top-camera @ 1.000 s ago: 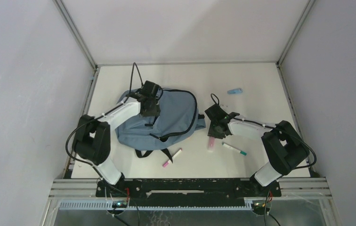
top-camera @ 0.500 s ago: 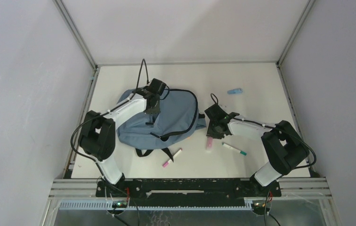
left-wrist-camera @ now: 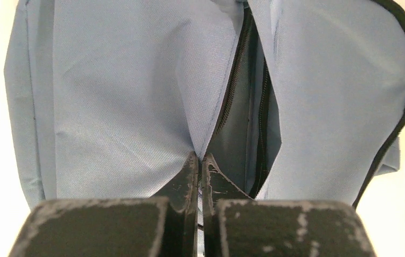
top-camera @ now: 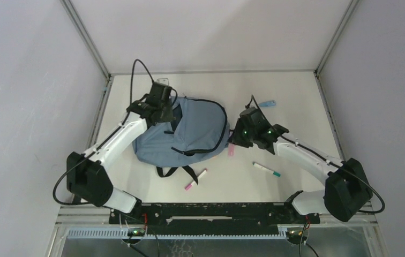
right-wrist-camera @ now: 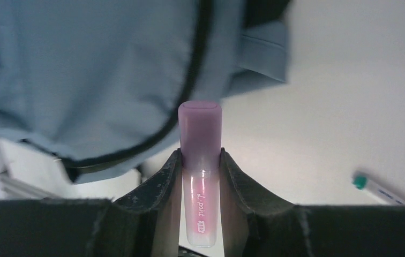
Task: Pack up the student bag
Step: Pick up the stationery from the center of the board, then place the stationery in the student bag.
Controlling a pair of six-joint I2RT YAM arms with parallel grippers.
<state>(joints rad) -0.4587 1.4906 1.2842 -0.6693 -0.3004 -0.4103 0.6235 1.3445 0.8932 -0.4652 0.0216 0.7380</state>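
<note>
Plain grey walls close in three sides of a cream tabletop. What lies inside the soft blue-grey fabric backpack cannot be made out. The left wrist view shows only a shadowed slit between two black zip edges, and nothing in it is readable. The backpack lies flat at the left-centre of the tabletop, with its black straps trailing toward the near edge.

The left claw is pressed together on a fold of the fabric just beside that slit. From above, its fingertips are covered by the wrist. The right claw is clamped on a translucent pink plastic tube with a mauve cap, held just off the backpack's right edge. The tube's lower half is sunk between the fingers.

A white marker with a pink cap, a white marker with a green cap and a small light-blue object, too small to identify, lie loose on the tabletop.
</note>
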